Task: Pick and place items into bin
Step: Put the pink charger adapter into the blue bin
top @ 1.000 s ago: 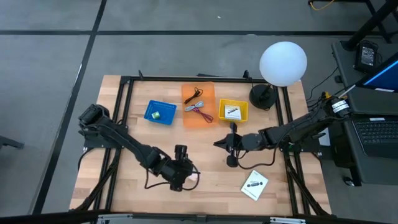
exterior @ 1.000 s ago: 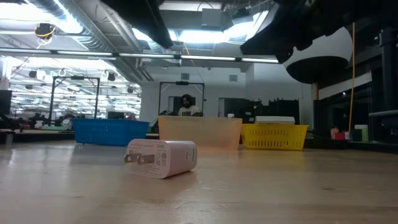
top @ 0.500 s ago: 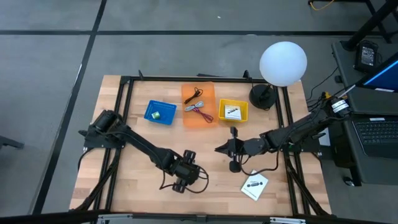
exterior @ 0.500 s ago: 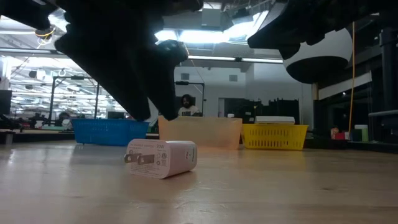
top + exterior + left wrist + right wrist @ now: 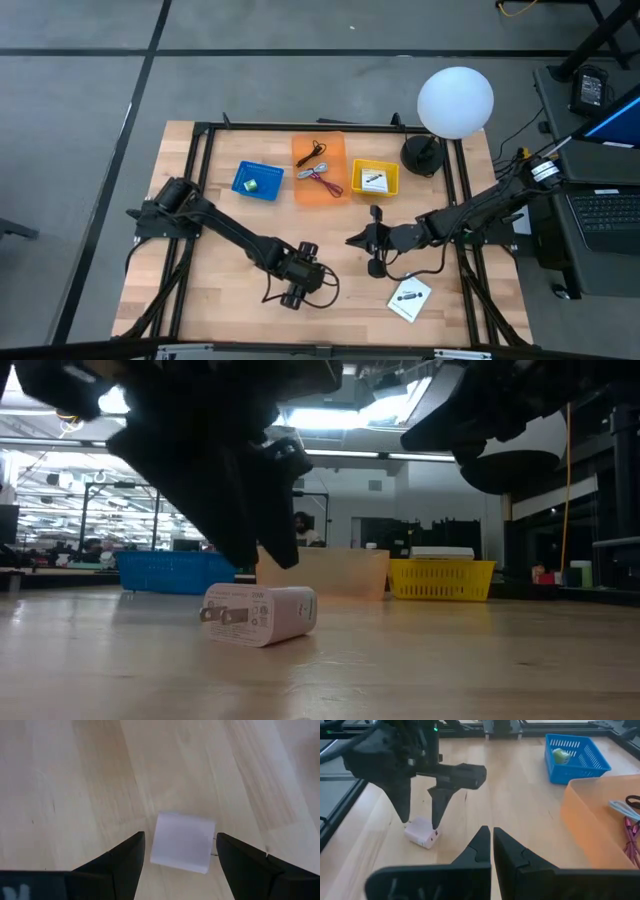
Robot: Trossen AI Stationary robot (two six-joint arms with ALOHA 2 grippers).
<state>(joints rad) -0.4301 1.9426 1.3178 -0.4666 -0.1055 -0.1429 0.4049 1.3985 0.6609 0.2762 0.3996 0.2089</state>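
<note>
Currently at the approach step: left gripper (image 5: 177, 857) poised over white charger plug (image 5: 182, 841) lying on the table (image 5: 60, 795), fingers apart and straddling it. Next: lower, then close. Right gripper (image 5: 492, 837) idle mid-table, fingers together, holding nothing.

Your left arm reaches from its base at the left edge across toward the front middle, wrist bent downward. Your left gripper (image 5: 297, 291) hangs low over the bench, pointing down, and its two fingers (image 5: 127, 862) stand spread wide apart. Your right arm stretches in from the right side toward the centre, lying nearly level. Your right gripper (image 5: 352, 238) points toward your left arm, and its fingers (image 5: 481, 849) are pressed together, holding nothing.
</note>
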